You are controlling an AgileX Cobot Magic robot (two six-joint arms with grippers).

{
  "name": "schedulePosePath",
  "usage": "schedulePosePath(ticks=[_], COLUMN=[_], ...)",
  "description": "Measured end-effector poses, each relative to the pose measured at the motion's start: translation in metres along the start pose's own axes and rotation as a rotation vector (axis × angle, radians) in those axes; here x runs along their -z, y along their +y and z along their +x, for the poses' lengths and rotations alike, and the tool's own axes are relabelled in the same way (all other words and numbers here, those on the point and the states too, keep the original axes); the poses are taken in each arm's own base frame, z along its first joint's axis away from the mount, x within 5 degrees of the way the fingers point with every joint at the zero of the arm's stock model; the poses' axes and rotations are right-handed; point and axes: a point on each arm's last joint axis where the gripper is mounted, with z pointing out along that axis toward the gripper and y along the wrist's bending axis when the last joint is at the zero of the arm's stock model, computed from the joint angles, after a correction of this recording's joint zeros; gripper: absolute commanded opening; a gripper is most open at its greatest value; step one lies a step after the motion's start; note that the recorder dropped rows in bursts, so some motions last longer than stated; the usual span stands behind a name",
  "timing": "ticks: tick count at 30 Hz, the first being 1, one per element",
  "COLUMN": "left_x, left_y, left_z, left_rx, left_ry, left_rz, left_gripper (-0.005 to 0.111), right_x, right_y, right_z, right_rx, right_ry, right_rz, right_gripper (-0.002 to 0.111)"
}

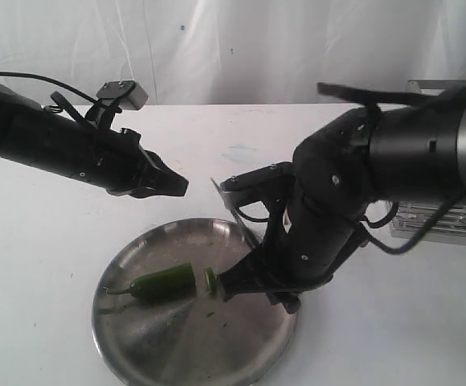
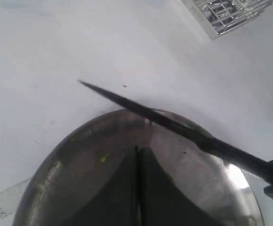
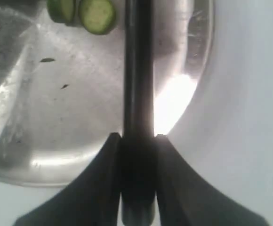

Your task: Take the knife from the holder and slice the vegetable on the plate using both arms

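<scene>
Exterior view: a round, shiny steel plate [image 1: 136,354] sits at the near edge of the white tabletop [image 1: 40,241]. It holds a glossy green chilli pepper [image 1: 162,283], with a cut slice [image 1: 210,279] just beside the pepper's open end. A silver wire holder [image 1: 442,221] stands at the right edge. Left wrist view: the left gripper [image 2: 137,150] hovers over the plate, its jaws pressed together and empty. Right wrist view: the right gripper [image 3: 139,139] clamps the knife [image 3: 137,70] by its slim black handle, above the plate near the slice.
</scene>
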Motion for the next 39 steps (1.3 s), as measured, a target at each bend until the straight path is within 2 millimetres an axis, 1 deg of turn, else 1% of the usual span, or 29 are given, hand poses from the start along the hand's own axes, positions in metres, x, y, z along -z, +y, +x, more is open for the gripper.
schedulePosePath(ticks=[4, 9, 11, 14, 16, 17, 20, 28, 30, 32, 35, 39], left_x=[0.000, 0.000, 0.000, 0.000, 0.000, 0.000, 0.000, 0.000, 0.000, 0.001, 0.006, 0.021], left_y=[0.000, 0.000, 0.000, 0.000, 0.000, 0.000, 0.001, 0.001, 0.001, 0.002, 0.001, -0.006], left_z=[0.000, 0.001, 0.001, 0.001, 0.001, 0.001, 0.001, 0.001, 0.001, 0.000, -0.004, -0.013], left_rx=[-0.003, -0.007, -0.007, -0.007, -0.005, -0.005, -0.005, -0.009, -0.012, -0.019, -0.014, -0.038], left_ry=[0.004, 0.007, 0.007, 0.007, 0.007, 0.007, 0.006, 0.008, 0.009, 0.004, -0.020, -0.064], left_rz=[-0.003, -0.004, -0.004, -0.004, -0.004, -0.004, -0.006, -0.011, -0.016, -0.031, -0.065, -0.094], left_gripper=[0.000, 0.000, 0.000, 0.000, 0.000, 0.000, 0.000, 0.000, 0.000, 0.000, 0.000, 0.000], right_x=[-0.009, -0.028, -0.037, -0.048, -0.054, -0.057, -0.060, -0.059, -0.053, -0.041, -0.014, 0.020], right_y=[-0.002, -0.001, -0.001, -0.002, -0.002, -0.002, -0.002, -0.002, -0.002, -0.001, -0.002, -0.008], right_z=[-0.005, -0.010, -0.012, -0.012, -0.012, -0.011, -0.012, -0.014, -0.015, -0.018, -0.025, -0.030], right_rx=[0.032, 0.067, 0.069, 0.070, 0.069, 0.070, 0.069, 0.068, 0.073, 0.089, 0.132, 0.216], right_ry=[0.058, 0.047, 0.046, 0.067, 0.083, 0.091, 0.091, 0.072, 0.067, 0.044, -0.019, -0.117], right_rz=[-0.111, -0.122, -0.118, -0.112, -0.109, -0.108, -0.106, -0.107, -0.108, -0.107, -0.092, -0.024], right_gripper=[0.000, 0.001, 0.006, 0.018, 0.024, 0.025, 0.025, 0.025, 0.025, 0.025, 0.025, 0.025])
